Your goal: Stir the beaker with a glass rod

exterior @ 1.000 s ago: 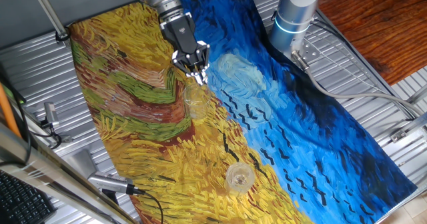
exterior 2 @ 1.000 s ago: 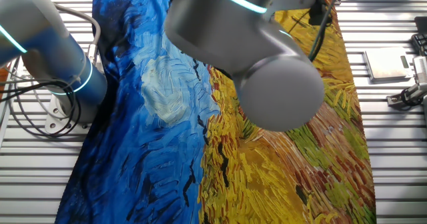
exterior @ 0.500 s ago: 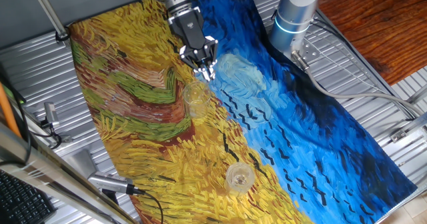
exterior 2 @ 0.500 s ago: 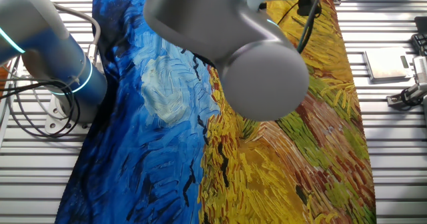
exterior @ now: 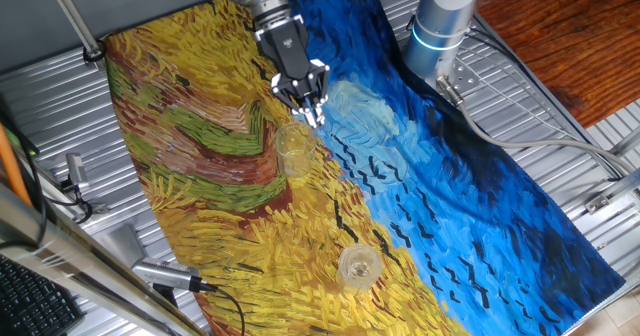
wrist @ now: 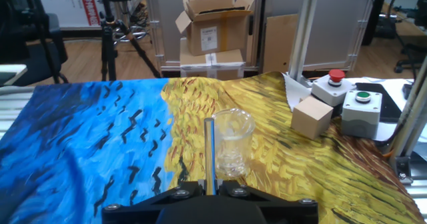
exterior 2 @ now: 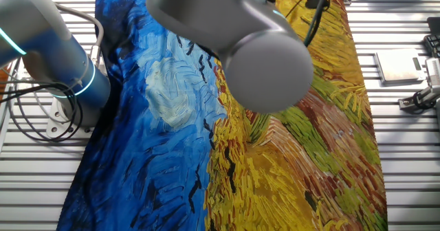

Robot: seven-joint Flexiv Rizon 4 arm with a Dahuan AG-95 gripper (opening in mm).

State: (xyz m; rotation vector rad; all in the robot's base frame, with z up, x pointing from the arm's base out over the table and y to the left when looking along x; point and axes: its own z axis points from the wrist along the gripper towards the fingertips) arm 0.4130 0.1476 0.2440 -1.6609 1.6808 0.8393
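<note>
Since a second ago the gripper [exterior: 310, 104] has travelled up and toward the blue half of the painted cloth [exterior: 200, 126], and over the last half second it has barely shifted. It now hangs near the beaker [exterior: 293, 148], not over its mouth.

Hand view: the fingers are pressed together on the glass rod [wrist: 209, 154], which rises straight from between them. The beaker [wrist: 232, 143] stands upright just beside the rod tip, slightly right of and beyond it. The rod looks outside the glass, though through clear glass this is hard to confirm.

Judgement: the rod is secured and carried close; stirring has not begun. The tip must next be centred over the rim and lowered inside.

Surroundings: a second glass vessel [exterior: 359, 266] with a whitish rim stands well away from the pincer. Right of it in the hand view sit a wooden block [wrist: 312, 117] and two button boxes, red [wrist: 332, 86] and green [wrist: 361, 111], clear of the path. Nothing lies between rod and beaker. In the other fixed view, the arm's housing [exterior 2: 261, 59] hides the work.
</note>
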